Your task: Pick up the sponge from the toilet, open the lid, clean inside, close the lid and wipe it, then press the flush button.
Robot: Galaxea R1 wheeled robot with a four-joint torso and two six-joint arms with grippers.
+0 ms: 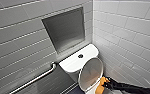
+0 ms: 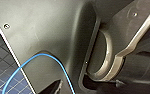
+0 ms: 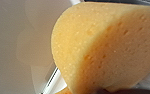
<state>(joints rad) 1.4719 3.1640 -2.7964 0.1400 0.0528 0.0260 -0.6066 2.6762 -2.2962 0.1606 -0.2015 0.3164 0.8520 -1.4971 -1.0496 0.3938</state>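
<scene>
Here the right gripper (image 1: 105, 85) clasps the porous orange-yellow sponge (image 3: 108, 50), rounded at its corners, beside the raised lid (image 1: 91, 73).

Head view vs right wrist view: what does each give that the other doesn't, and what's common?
Head view: the toilet in a tiled corner, the lid raised, the flush button on the cistern top, a grab bar, a wall niche, and the right gripper beside the lid. Right wrist view: the sponge close up, its pores plain, against a white surface. Both: the sponge, at the right gripper.
</scene>
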